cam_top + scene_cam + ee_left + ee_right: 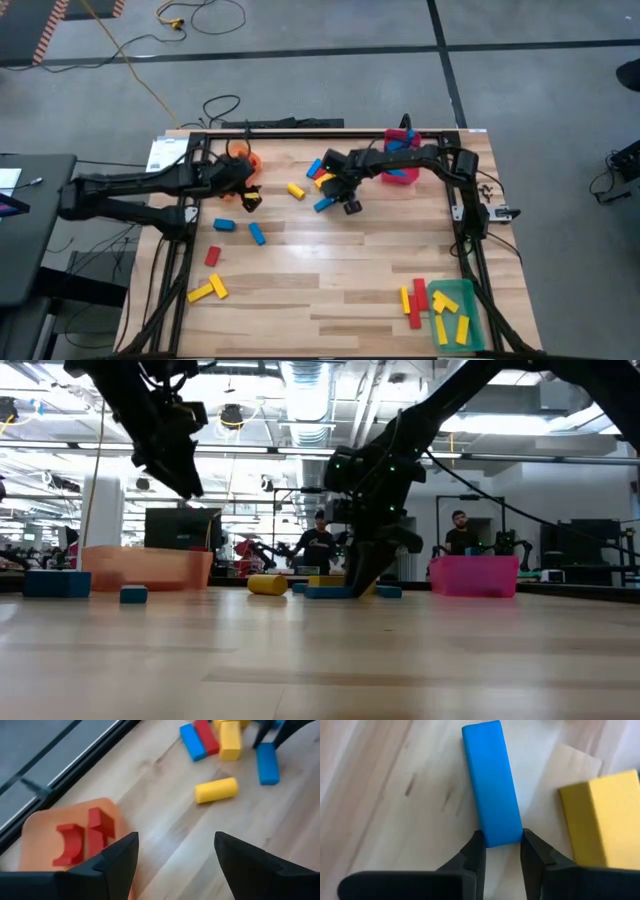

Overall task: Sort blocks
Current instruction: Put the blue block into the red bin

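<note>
**Right claw pinches a blue block near the middle of the worktop**

A blue rectangular block [492, 782] lies flat on the pale wooden worktop [340, 270], toward its far middle, and the right claw [501, 851] has its two dark fingers pressed against the block's near end, one on each long side. Just beside it sits a yellow rectangular block [605, 820], apart from the blue one by a strip of bare wood. In the high view the same blue block [324, 204] shows at the edge of a small cluster of red, blue and yellow blocks [320, 172], with a yellow cylinder-shaped block [296, 190] a little to the left of it.

Behind the right arm stands a pink translucent bin [400, 160] near the far edge.

The left claw [175, 865] hangs above the worktop with its fingers spread wide and nothing between them, next to an orange translucent bin [37, 837] that holds red blocks [85, 837].

More blocks are scattered on the left half: two blue blocks [240, 229], a red block [212, 256], and yellow blocks [207, 291] close to the front left edge. At the front right corner a green translucent bin [468, 296] holds yellow blocks [452, 326], with red and yellow blocks [413, 299] lying just beside it.

In the low view, people stand in the room behind the worktop.
</note>
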`<state>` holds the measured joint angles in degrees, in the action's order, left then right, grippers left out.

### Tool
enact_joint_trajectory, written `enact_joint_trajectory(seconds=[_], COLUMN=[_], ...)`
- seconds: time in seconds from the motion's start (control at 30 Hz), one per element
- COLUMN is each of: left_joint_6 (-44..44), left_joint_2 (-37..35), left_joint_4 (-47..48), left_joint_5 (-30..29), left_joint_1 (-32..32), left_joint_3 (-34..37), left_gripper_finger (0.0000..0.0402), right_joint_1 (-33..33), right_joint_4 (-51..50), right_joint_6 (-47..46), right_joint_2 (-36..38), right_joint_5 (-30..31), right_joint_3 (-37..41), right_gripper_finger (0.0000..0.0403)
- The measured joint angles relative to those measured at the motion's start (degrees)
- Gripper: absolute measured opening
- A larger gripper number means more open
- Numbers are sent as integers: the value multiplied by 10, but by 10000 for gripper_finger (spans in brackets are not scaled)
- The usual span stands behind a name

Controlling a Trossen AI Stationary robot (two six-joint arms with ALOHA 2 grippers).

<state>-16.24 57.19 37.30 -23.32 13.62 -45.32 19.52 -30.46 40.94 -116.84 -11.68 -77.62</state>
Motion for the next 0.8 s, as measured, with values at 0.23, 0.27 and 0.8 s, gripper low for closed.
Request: enact_joint_trajectory(seconds=[0.23,0.27,0.8], left_joint_6=[-4,-4,57], left_joint_2=[0,2,49], left_joint_4=[-16,-23,-247], left_joint_5=[0,0,0], left_joint_1=[-56,-65,-176], left_joint_3=[0,0,36], left_gripper_finger=[257,257,257], right_joint_1=[-13,-16,-80], right_joint_4=[-44,-54,-111], right_joint_6=[-33,-35,-106], right_joint_2=[0,0,29], right_joint_5=[-1,-2,-3], right_joint_3=[-16,-19,-74], right_gripper_finger=[94,94,93])
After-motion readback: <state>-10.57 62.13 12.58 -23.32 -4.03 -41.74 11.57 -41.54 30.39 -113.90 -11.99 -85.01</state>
